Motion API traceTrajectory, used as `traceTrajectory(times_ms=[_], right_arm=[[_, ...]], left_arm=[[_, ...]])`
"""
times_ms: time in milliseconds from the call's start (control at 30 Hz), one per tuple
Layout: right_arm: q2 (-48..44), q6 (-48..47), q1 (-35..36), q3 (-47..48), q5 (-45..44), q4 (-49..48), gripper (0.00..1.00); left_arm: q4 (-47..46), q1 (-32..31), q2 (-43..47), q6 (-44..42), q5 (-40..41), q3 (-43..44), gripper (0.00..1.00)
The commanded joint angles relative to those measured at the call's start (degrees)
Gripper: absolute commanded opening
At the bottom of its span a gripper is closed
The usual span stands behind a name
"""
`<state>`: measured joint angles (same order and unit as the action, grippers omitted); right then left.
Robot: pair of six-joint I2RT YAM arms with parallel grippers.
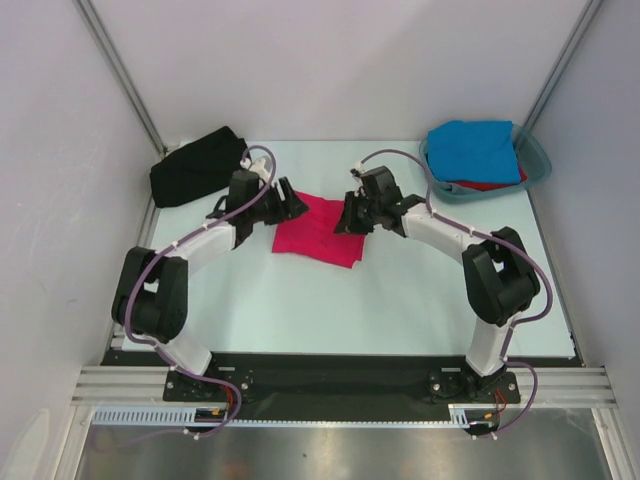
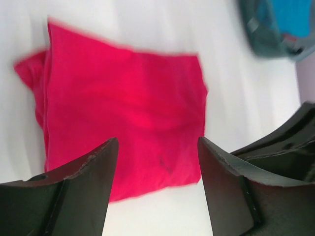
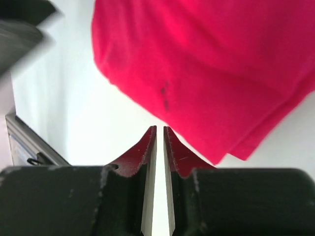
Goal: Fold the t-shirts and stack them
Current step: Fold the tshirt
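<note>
Folded crimson-pink t-shirt (image 1: 318, 230) mid-table (between both grippers), black t-shirt (image 1: 195, 167) back left

No words, numbers, brand names or signs can be read anywhere in these pictures.

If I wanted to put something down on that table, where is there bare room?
The widest bare patch lies between the folded crimson-pink shirt and the near edge, flanked by the two arms. A smaller one runs along the back wall between the black shirt and the teal tub. It is crowded mid-table, where the left gripper and right gripper flank the pink shirt.
</note>
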<state>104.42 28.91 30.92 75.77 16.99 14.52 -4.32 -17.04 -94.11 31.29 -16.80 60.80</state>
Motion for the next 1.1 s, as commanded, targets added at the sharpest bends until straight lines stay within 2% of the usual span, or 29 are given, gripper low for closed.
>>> traceTrajectory(times_ms=[0,233,467,567,767,1067], right_arm=[[0.87,1.06,1.42,-0.53,3.91,-3.0,0.16],[4.65,2.56,1.95,-1.23,5.24,-5.12,0.15],[7.99,1.42,1.87,-1.06,1.82,-4.07,0.15],[8.87,1.33,1.95,-0.8,-2.13,-1.1,0.15],[8.79,1.5,1.52,-0.62,-16.89,8.84,0.13],[7.38,0.71,-2.87,-3.87,-29.8,12.98,0.13]], left_arm=[[-0.6,-0.45,1.56,2.28,-0.78,-5.94,0.71],[-1.83,-0.54,-1.34,2.81,-1.05,-10.69,0.71],[-2.89,-0.72,-4.86,2.02,-0.96,-9.47,0.71],[-1.14,-0.8,-5.74,0.36,0.97,-8.42,0.71],[7.29,-0.89,-5.83,-6.23,7.29,-4.29,0.71],[12.93,-0.98,-4.95,-11.6,14.6,-1.73,0.72]])
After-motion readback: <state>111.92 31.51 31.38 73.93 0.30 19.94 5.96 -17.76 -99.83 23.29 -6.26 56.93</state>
